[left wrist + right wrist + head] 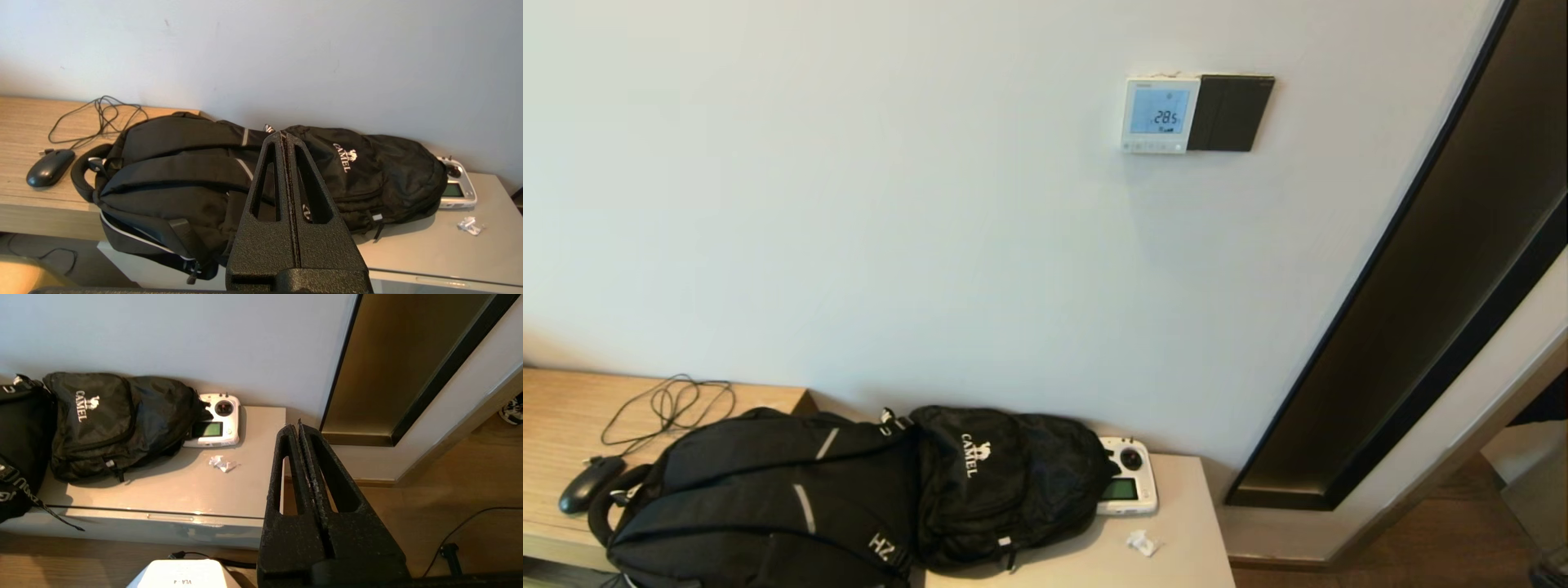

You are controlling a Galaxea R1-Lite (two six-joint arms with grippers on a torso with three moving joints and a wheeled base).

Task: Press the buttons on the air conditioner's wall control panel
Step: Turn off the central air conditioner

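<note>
The air conditioner's wall control panel (1160, 114) is a small white square on the wall, upper right of the head view, its screen lit pale blue with digits. The buttons (1153, 146) run along its bottom edge. Neither arm shows in the head view. My left gripper (284, 136) is shut and empty, held low over the black backpacks. My right gripper (297, 428) is shut and empty, held low near the right end of the grey cabinet (253, 486). The panel shows in neither wrist view.
A plain black plate (1230, 113) sits against the panel's right side. Below, two black backpacks (849, 490), a white handheld controller (1127, 487), crumpled paper (1142, 542), a black mouse (588, 482) and a cable (670, 404) lie on the furniture. A dark door frame (1413, 302) stands at right.
</note>
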